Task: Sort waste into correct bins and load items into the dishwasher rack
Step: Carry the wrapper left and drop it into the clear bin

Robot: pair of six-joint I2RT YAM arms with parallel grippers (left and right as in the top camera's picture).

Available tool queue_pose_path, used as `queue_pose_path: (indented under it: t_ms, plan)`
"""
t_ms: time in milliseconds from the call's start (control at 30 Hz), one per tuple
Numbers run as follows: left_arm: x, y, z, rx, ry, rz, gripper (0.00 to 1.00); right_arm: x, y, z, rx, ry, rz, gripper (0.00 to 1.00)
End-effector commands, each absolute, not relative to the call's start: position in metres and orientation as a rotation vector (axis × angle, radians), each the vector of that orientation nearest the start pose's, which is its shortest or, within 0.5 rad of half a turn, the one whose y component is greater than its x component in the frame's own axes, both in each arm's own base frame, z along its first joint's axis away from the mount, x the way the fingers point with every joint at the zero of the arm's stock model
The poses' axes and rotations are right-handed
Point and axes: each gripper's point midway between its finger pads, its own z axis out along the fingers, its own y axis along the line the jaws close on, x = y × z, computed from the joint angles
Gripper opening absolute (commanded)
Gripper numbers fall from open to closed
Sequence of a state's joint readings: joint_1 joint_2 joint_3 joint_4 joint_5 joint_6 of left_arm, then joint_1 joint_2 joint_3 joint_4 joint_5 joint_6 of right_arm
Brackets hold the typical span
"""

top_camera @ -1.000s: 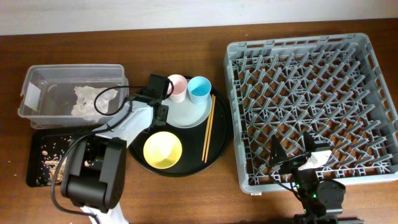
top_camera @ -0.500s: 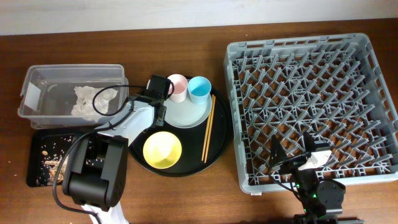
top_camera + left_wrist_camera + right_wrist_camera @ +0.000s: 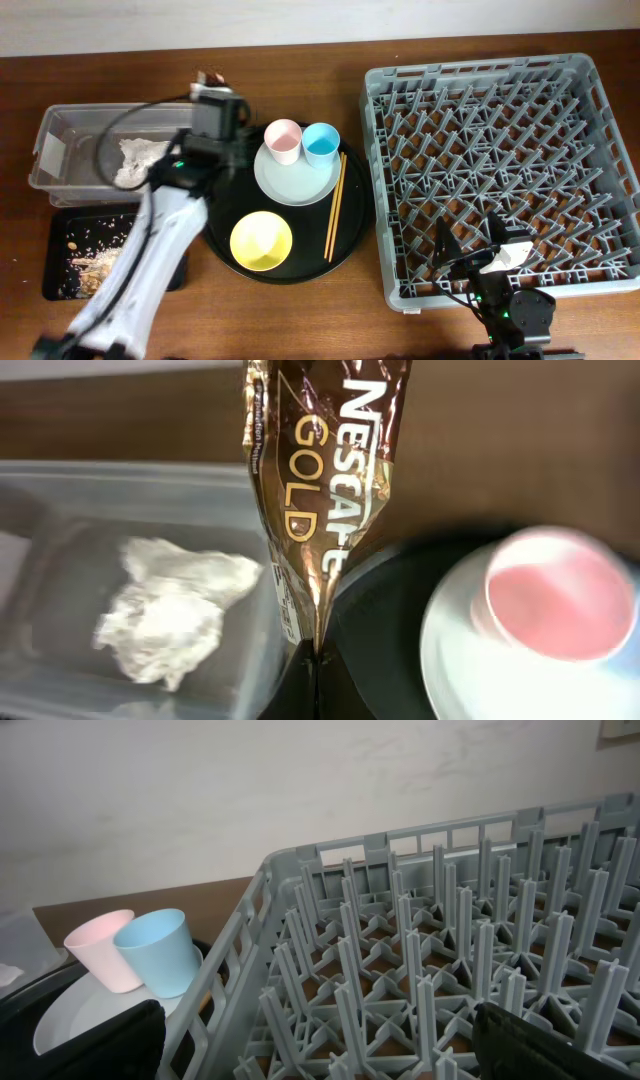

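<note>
Brown-gold foil is held at this moment. The shiny wrapper [image 3: 325, 480] is pinched by one narrow end in the left pincer [image 3: 315, 668], which is closed tightly on it, and the rest of the wrapper stands free beyond the jaws. In the wrist view it is seen above the right wall of the clear tub [image 3: 60, 140], with the crumpled napkin [image 3: 170, 615] already lying inside on one side and the round black tray [image 3: 345, 240] on the other.

The main danger is judged to be a release in the wrong place. The wrapper is not clearly over the inside of the tub; much of it appears above the wall and the bare counter [image 3: 150, 75] behind. If the jaws are opened here, it may be left on the rim, on the counter, or on the round tray. Because the foil is light and flat, a crooked fall must be expected.

A second danger is the small grip, since only the end is caught and it could slip out during a quick swing. The pink cup [image 3: 283, 141] stands on the pale plate [image 3: 290, 185] near the arm and could be knocked over.

The right pincer [image 3: 315, 1020] is spread wide and holds nothing, at the near edge of the dishwasher rack [image 3: 500, 160], which has not yet been loaded.
</note>
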State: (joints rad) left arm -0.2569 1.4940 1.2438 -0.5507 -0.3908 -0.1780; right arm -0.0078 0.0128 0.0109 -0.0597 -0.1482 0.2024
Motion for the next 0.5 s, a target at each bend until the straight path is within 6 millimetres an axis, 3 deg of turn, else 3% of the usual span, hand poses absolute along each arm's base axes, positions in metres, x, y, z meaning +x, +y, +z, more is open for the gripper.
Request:
queue_pose_path:
  t_ms: [0, 200, 467]
  plan:
    - [0.416, 0.001, 0.227, -0.417, 2.225, 0.175, 0.0, 0.245, 0.023, 0.159, 0.057, 1.64, 0.268, 0.98]
    - [0.418, 0.067, 0.203, -0.808, 2.203, 0.012, 0.0, 0.245, 0.023, 0.159, 0.057, 1.64, 0.268, 0.98]
    - [0.431, 0.108, 0.149, -0.959, 2.264, -0.136, 0.02, 0.245, 0.023, 0.159, 0.057, 1.64, 0.268, 0.99]
